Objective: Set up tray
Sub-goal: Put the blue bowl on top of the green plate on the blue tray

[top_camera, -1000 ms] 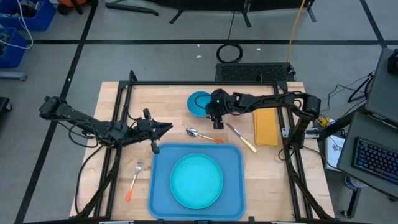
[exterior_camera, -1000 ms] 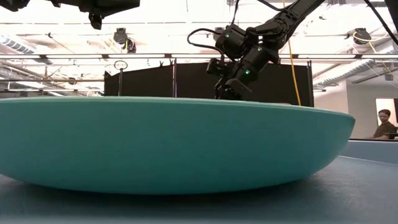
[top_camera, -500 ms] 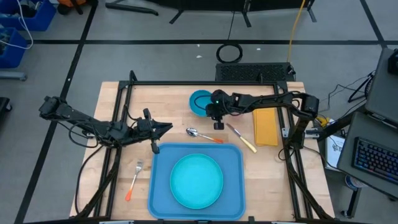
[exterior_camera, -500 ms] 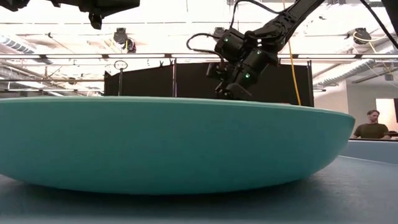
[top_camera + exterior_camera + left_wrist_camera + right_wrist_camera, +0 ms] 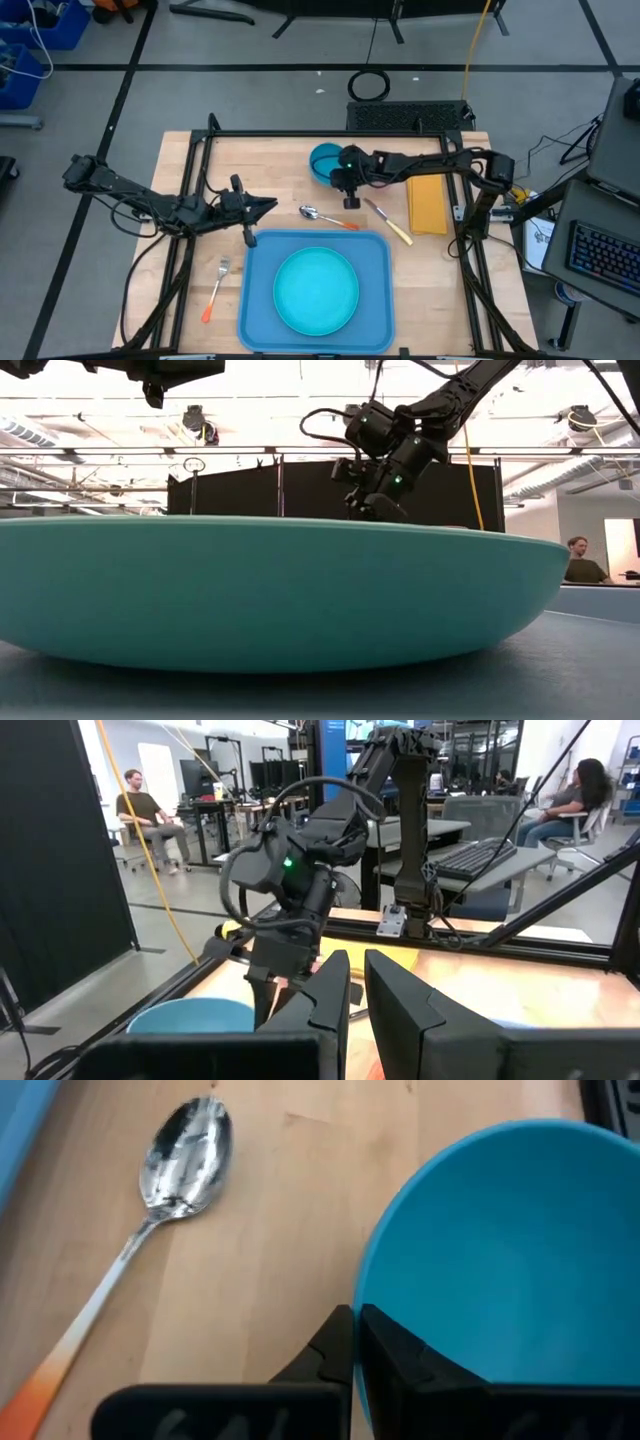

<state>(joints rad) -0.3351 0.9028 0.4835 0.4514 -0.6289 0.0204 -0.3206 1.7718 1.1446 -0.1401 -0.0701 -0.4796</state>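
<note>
1. The tray [image 5: 378, 250] sits at the near middle of the table, long axis running left to right, with a round turquoise plate [image 5: 316, 291] already resting in its centre. In the low view that plate [image 5: 270, 595] spans most of the picture's width, sitting on the tray's floor.

2. Just beyond the tray's far rim lies a spoon [image 5: 322, 215] with an orange handle tip, angled across the bare wood. To its right, a knife [image 5: 388, 222] with a yellowish handle, also off the tray.

3. Off the tray's left side, a fork [image 5: 217, 287] with an orange handle. Far right, a yellow napkin [image 5: 427, 203] lying flat by the frame.

4. Now the action: the right gripper [image 5: 340, 172] is at a blue bowl [image 5: 322, 160], farther back on the table, beyond the spoon. From the right wrist view the fingers [image 5: 345, 1350] are pinched together on the bowl's [image 5: 505, 1270] near rim, one finger inside the wall, one outside. That looks like a firm clamp on the bowl.

5. The key relation: the tray lies on the near side of those fingers, and the bowl would have to travel toward the table's front edge, over the spoon [image 5: 160, 1200], to land inside. The right arm is the nearer one for it.

6. The left gripper [image 5: 268, 207] waits off the tray's far-left corner, fingers [image 5: 335, 995] nearly closed with a thin gap and nothing between them.
</note>
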